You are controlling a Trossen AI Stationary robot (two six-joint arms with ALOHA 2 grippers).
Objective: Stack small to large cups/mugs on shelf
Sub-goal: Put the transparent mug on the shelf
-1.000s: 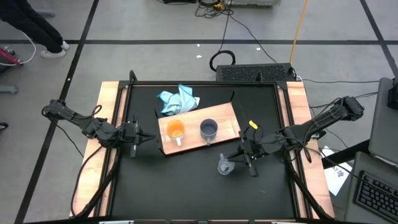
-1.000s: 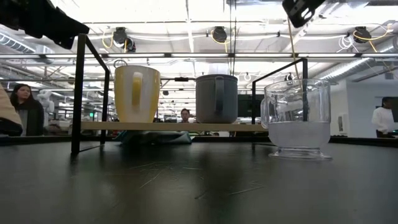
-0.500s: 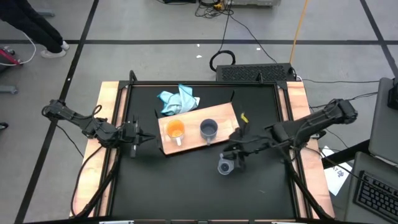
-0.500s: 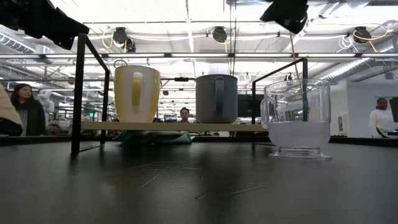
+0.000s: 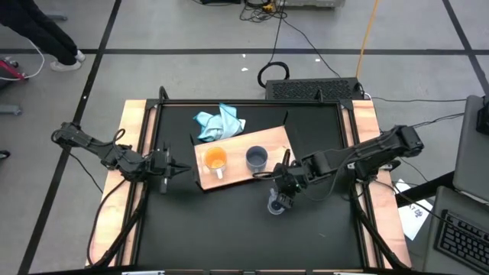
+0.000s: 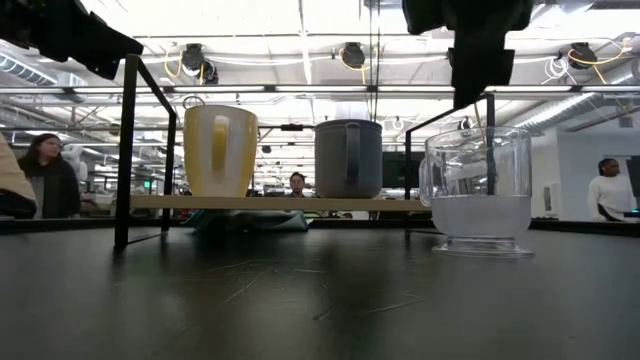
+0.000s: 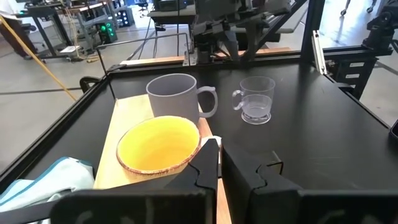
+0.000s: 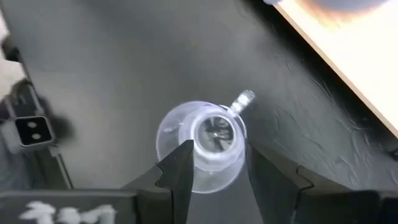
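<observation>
Right tool (image 8: 217, 168) spread wide above round clear glass cup (image 8: 202, 144) on matte black table (image 8: 112, 74), seemingly untouched.

Overhead, table-level, two wrist views; glass cup (image 5: 276, 205) shared.

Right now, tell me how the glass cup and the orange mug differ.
The glass cup is clear; the orange mug is opaque, with a yellow handle. The glass cup stands on the black table, off the shelf; the orange mug stands on the shelf beside the grey mug. The glass cup looks smaller. The right hand, open, hangs over the glass cup; no hand is at the orange mug. Both stand upright and have handles.
</observation>
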